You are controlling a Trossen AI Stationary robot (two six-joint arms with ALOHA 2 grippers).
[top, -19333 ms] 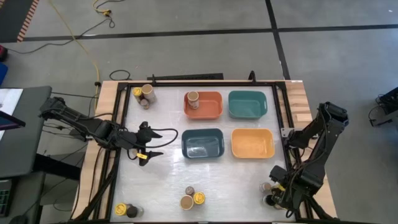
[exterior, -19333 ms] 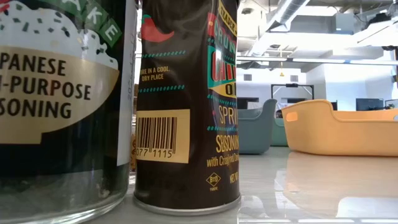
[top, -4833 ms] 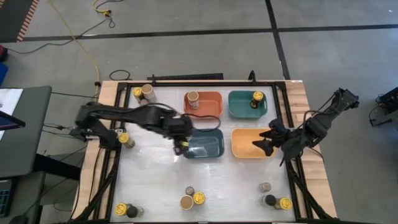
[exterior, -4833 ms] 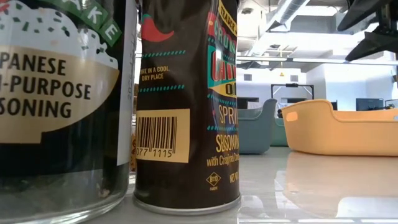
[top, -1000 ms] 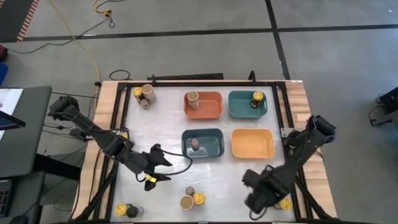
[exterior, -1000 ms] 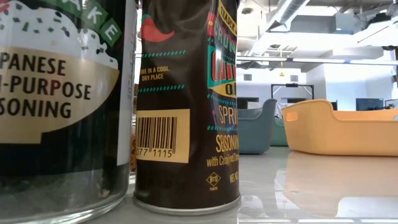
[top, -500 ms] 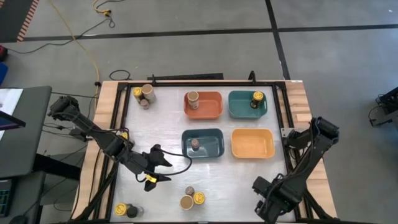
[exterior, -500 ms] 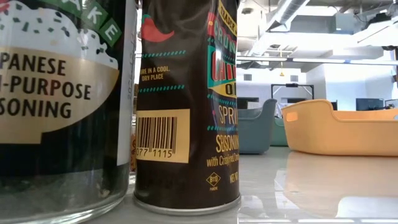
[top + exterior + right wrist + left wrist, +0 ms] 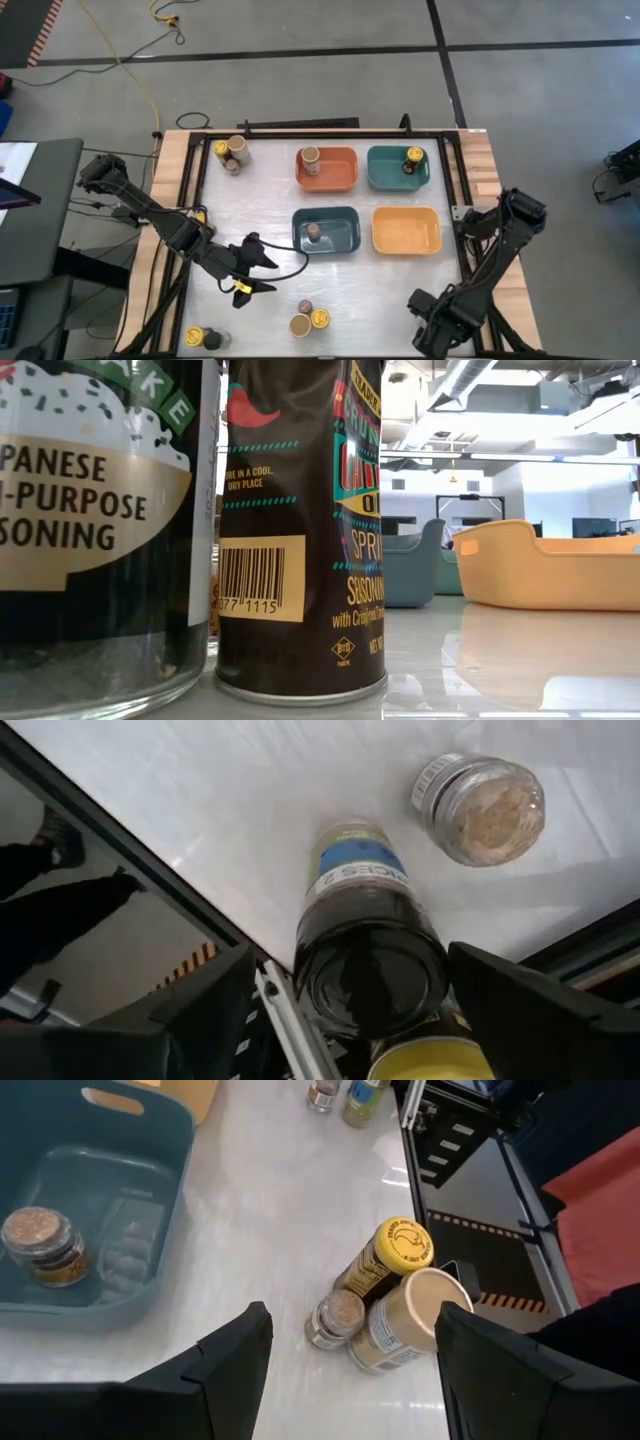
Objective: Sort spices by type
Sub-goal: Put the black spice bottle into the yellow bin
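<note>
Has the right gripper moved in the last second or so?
Yes. The right gripper has slid toward the table's near right corner, farther from the yellow bin, over the dark-lidded jar.

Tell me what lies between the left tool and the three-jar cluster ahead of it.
Nothing: in the left wrist view only bare white tabletop separates the left tool from the yellow-lidded jar, tan-lidded jar and small brown-topped jar.

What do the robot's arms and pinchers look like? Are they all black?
Almost! Both arms are dark, jointed and skinny. The left gripper has two flat black fingers, a little yellow mark at their base, and a thin black cable looping out over and ahead of them. The right gripper is chunky and black too, with two broad, dark fingers.
</note>
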